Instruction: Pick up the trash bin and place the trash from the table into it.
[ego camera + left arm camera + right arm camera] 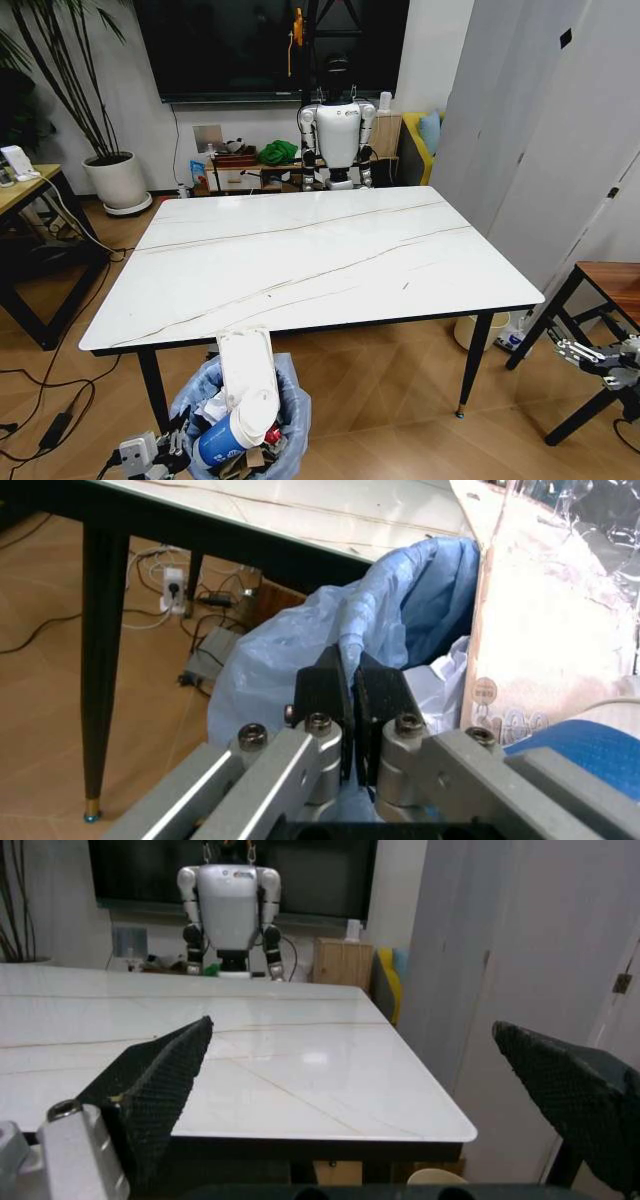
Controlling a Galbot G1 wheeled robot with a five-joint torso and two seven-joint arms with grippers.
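Note:
The trash bin (200, 400), lined with a light blue bag, hangs at the table's near edge, left of centre. My left gripper (172, 447) is shut on its rim; in the left wrist view the black fingers (325, 690) pinch the blue bag (290, 652). The trash lies inside the bin: a white pack (245, 375), a blue-and-white cup (225, 438), a red can (272, 435), brown cardboard (540, 630). The white marble-look table (320, 260) carries nothing on its top. My right gripper (572, 352) hangs open and empty off the table's right corner, its fingers (160, 1080) spread wide.
A white humanoid robot (338, 130) stands beyond the far edge. A wooden desk (20, 190) and potted plant (115, 175) are at the left, a wooden stool (610, 285) at the right, a beige bucket (480, 330) by the right table leg. Cables (50, 425) lie on the floor.

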